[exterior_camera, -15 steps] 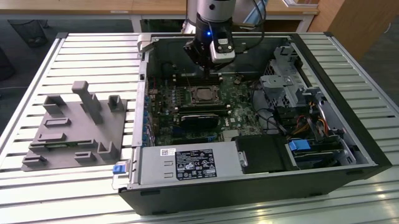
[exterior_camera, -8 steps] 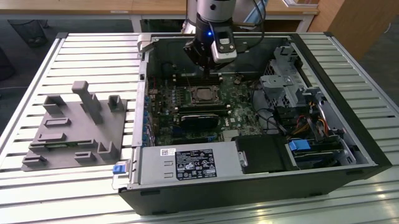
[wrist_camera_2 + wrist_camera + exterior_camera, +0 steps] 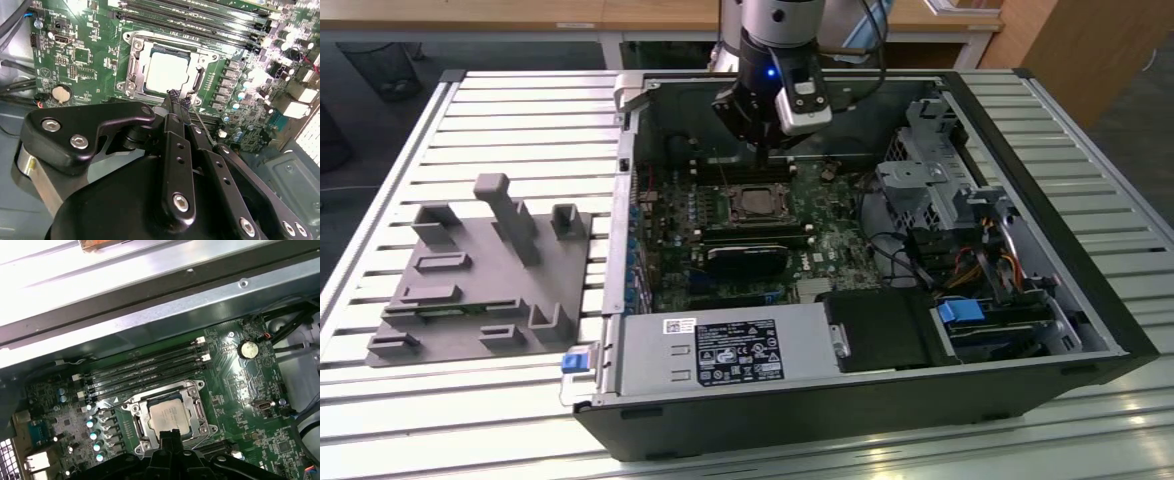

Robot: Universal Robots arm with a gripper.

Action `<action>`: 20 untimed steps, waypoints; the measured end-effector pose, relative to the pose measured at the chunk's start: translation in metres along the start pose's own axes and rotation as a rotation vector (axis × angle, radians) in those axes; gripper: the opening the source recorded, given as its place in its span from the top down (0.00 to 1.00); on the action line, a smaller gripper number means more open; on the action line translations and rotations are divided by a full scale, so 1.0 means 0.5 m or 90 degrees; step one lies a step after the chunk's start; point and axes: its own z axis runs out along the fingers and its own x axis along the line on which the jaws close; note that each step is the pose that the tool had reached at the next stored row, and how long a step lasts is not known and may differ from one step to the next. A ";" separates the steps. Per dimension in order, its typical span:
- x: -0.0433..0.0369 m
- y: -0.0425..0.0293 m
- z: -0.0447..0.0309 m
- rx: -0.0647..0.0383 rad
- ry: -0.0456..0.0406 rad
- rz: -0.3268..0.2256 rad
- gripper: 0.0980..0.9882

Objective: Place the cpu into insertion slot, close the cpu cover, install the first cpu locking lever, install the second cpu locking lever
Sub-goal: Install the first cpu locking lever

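your gripper (image 3: 178, 98): fingers pinched together, nothing visibly held | tips at cpu cover (image 3: 131, 65) edge | cpu (image 3: 167, 70) seated just beyond

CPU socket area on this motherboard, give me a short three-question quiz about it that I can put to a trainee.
1. True or false: the cpu lies under the closed cpu cover.
2. In the second wrist view, the gripper tip is nearest to: A the coin cell battery, B the cpu cover's edge, C the power supply.
3. Fill in: the grey fixture tray lies on the exterior view's ___ of the computer case.
Key: 1 true; 2 B; 3 left.
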 end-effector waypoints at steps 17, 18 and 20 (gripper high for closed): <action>0.000 0.000 0.000 0.003 0.0037 -0.110 0.99; 0.000 0.000 0.000 0.003 0.0040 -0.117 0.99; 0.000 0.000 0.000 0.003 0.0044 -0.130 0.99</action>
